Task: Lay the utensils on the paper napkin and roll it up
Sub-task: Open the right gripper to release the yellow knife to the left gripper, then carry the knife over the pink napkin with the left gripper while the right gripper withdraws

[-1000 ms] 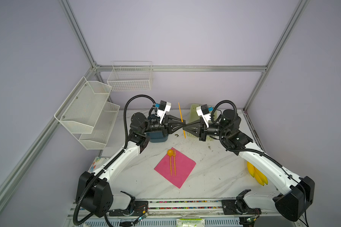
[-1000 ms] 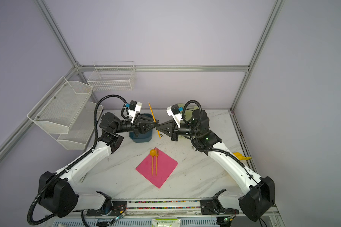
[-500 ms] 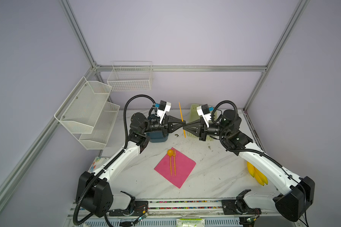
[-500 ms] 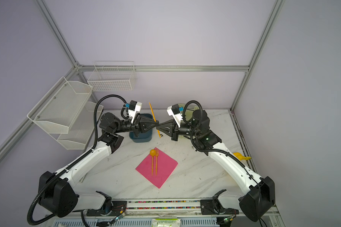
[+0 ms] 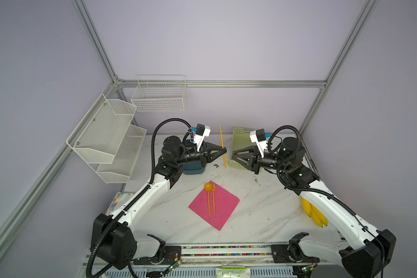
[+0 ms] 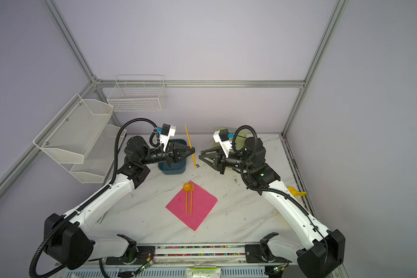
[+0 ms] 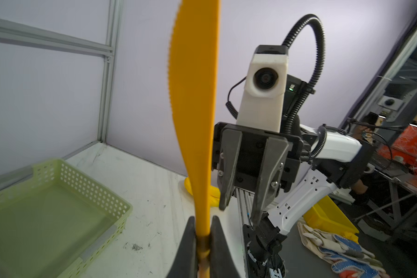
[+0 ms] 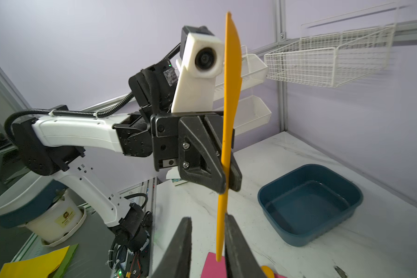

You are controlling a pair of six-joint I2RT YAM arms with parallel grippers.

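White marble tabletop (image 5: pixel 263 216) carries all items. A two-tier mesh shelf (image 5: pixel 104 134) and a wire basket (image 5: pixel 159 96) hang on the walls at the rear left.

A green perforated basket (image 5: pixel 240 137) stands at the rear of the table, behind the right gripper. A dark blue tub (image 6: pixel 171 168) stands at the rear, under the left wrist.

The paper napkin (image 5: pixel 223 209) lies flat and unrolled near the table centre, set corner-on like a diamond. Bananas (image 5: pixel 315 214) lie by the right edge, partly hidden by the right arm.

The left gripper (image 5: pixel 224 151) is raised above the table behind the napkin, pointing toward the right gripper. Its fingers are clamped on the lower part of the knife (image 5: pixel 221 142). The knife stands nearly upright, serrated blade up, clear of the napkin.

The right gripper (image 5: pixel 232 156) faces the left one, just beside the knife. Its fingers are parted with a clear gap and grip nothing. Whether one finger touches the knife cannot be told.

The fork (image 5: pixel 213 199) and the spoon (image 5: pixel 208 186) lie side by side on the napkin, parallel and close together. Their heads are at the napkin's rear corner; the spoon is on the left.
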